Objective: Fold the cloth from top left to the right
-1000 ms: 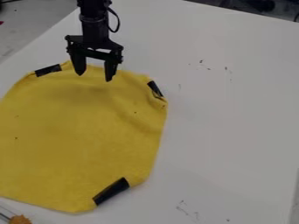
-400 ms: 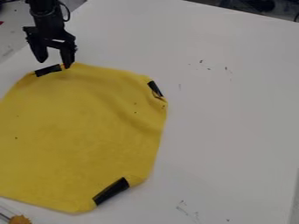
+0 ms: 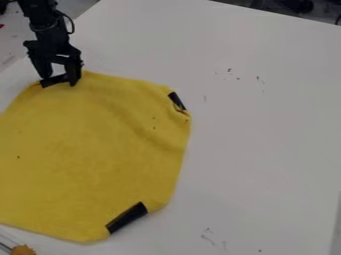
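The gripper (image 3: 60, 81) is at the upper left, low over the top-left edge of the yellow cloth (image 3: 93, 154). Its two fingers stand apart, one on either side of a black strip (image 3: 55, 80) at that edge; whether they touch the cloth cannot be told. The cloth lies spread out on the white table, with slight wrinkles toward its upper right. Another black strip (image 3: 176, 100) marks its right upper edge, and a longer one (image 3: 126, 218) its lower right edge.
The white table (image 3: 266, 124) stretches to the right of the cloth, with small dark marks on it. An orange-brown object (image 3: 23, 250) is at the bottom-left corner. Dark items stand beyond the table's far edge at the top right.
From above the cloth's top part, the gripper has moved left, then down to the black strip at the top-left edge. The cloth looks unmoved.
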Controlling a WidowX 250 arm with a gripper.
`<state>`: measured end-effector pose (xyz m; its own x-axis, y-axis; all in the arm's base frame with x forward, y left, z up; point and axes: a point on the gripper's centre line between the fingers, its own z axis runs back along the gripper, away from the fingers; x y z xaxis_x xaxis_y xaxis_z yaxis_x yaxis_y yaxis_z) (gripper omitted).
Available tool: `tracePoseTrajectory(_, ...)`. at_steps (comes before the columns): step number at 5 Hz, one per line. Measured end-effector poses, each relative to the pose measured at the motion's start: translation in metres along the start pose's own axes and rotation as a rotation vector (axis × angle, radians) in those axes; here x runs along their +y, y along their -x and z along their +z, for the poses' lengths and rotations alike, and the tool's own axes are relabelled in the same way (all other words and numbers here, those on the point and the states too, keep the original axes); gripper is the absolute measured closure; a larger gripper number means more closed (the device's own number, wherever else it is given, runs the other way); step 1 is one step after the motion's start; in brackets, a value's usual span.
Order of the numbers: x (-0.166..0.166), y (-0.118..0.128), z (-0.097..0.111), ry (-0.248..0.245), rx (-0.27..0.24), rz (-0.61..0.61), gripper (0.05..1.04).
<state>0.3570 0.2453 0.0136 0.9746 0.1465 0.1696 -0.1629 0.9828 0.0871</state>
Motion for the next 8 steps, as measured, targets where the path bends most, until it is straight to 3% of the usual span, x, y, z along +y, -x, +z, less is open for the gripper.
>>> tracePoseTrajectory(1, 0.000, 0.002, -0.003, 0.007, 0.007, -0.002, 0.295)
tracePoseTrajectory(3, -0.007, 0.006, -0.004, 0.036, 0.008, -0.018, 0.822)
tracePoseTrajectory(4, -0.013, 0.004, 0.001, 0.018, 0.005, -0.054, 0.966)
tracePoseTrajectory(6, -0.062, -0.003, 0.058, -0.077, -0.046, -0.096, 1.012)
tracePoseTrajectory(7, -0.103, 0.023, 0.066, -0.061, -0.040, -0.041, 1.012)
tracePoseTrajectory(8, -0.142, 0.052, 0.052, 0.005, -0.013, -0.004, 1.014)
